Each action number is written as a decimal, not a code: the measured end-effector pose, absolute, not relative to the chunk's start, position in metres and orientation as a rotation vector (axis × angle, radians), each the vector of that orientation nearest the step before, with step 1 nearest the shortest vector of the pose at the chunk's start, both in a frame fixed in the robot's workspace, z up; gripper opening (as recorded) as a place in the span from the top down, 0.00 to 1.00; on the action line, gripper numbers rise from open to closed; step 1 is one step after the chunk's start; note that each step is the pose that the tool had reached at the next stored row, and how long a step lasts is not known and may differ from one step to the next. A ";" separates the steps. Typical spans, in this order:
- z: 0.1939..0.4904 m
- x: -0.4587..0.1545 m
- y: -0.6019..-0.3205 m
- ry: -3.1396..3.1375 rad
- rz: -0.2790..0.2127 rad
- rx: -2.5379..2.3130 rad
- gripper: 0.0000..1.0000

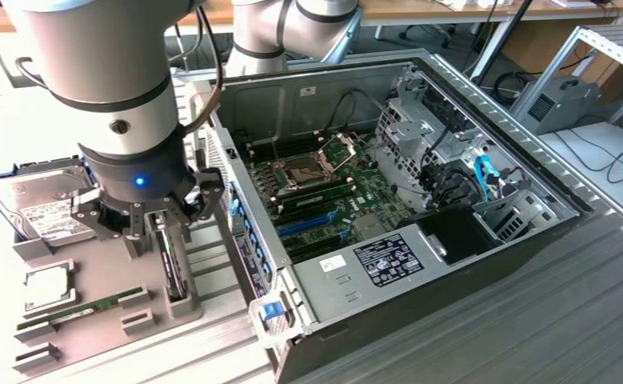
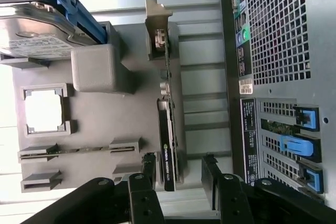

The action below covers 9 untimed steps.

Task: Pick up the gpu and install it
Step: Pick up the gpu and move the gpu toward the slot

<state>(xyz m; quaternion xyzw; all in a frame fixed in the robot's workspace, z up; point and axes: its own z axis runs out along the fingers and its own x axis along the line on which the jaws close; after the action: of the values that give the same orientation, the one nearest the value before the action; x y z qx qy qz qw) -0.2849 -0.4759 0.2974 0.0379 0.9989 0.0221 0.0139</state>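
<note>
The gpu [image 1: 173, 272] stands on edge in a slot of the grey fixture tray [image 1: 93, 260], a thin dark card with a black cooler along one side. My gripper [image 1: 151, 228] hangs open right over it. In the wrist view the gpu [image 2: 167, 140] runs lengthwise, its silver bracket at the far end. The near end of the card lies in line between my two black fingers [image 2: 148, 165], closer to one than the other. My gripper [image 2: 178, 169] holds nothing. I cannot tell whether the fingers touch the card.
The open computer case [image 1: 525, 240] lies to the exterior view's right of the tray, its motherboard [image 1: 343, 192] and blue slots [image 1: 305, 224] exposed. On the tray sit a hard drive [image 1: 39, 208], a processor [image 1: 45, 288] and a green memory stick [image 1: 77, 308]. Case rear grille [image 2: 273, 24] is close by.
</note>
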 end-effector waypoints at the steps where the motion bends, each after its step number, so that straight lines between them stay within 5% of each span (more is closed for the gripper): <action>1: 0.297 -0.285 -0.474 3.111 0.068 0.118 0.52; 9: 0.292 -0.287 -0.458 3.111 0.062 0.118 0.52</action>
<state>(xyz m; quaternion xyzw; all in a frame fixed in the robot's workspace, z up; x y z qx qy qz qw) -0.2869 -0.4578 0.2922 0.0379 0.9990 0.0198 0.0141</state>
